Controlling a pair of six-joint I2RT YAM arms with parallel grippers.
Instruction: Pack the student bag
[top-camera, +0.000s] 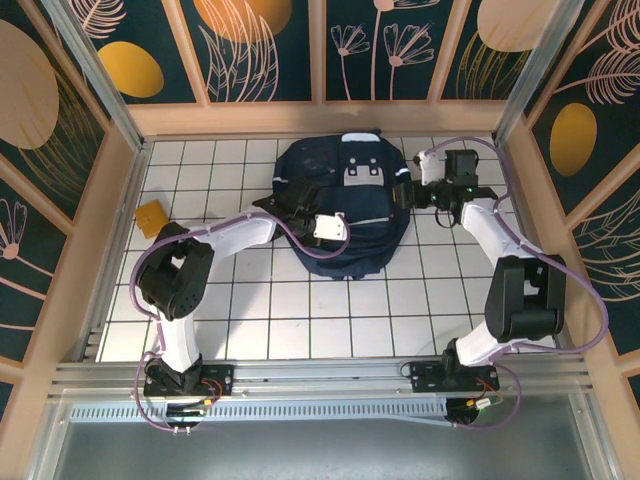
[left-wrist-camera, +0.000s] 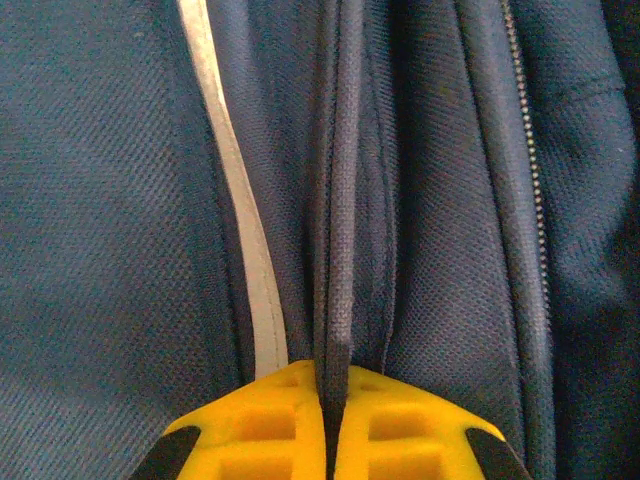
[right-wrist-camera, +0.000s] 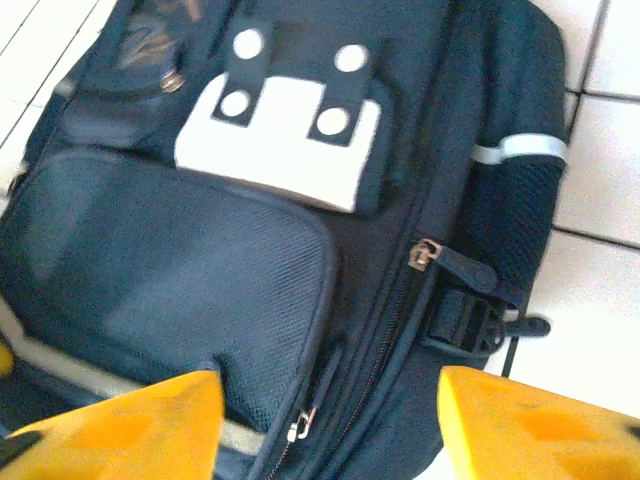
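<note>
From above, the student bag (top-camera: 340, 215), a large navy-blue fabric backpack, lies flat at the far middle of the white tiled tabletop (top-camera: 300, 310). A small orange-yellow packet (top-camera: 152, 214) sits well apart on the tiles to its left. The left pincer (top-camera: 292, 203) rests on the bag's left half, and the right pincer (top-camera: 408, 190) is at its right edge.

The left wrist view adds the grip. There the yellow fingers (left-wrist-camera: 270, 420) are clenched on a raised ridge of the bag's navy cloth, just beside a white trim strip (left-wrist-camera: 240, 220), and a zip (left-wrist-camera: 527, 160) runs along the right.

The right wrist view shows the other fingers (right-wrist-camera: 120, 425) spread wide above the bag, grasping nothing. Beneath them are a pale grey patch (right-wrist-camera: 285, 140) with four round white studs, a mesh front pocket (right-wrist-camera: 170, 270) and a black side buckle (right-wrist-camera: 465, 318). What the bag and its pocket hold is hidden.
</note>
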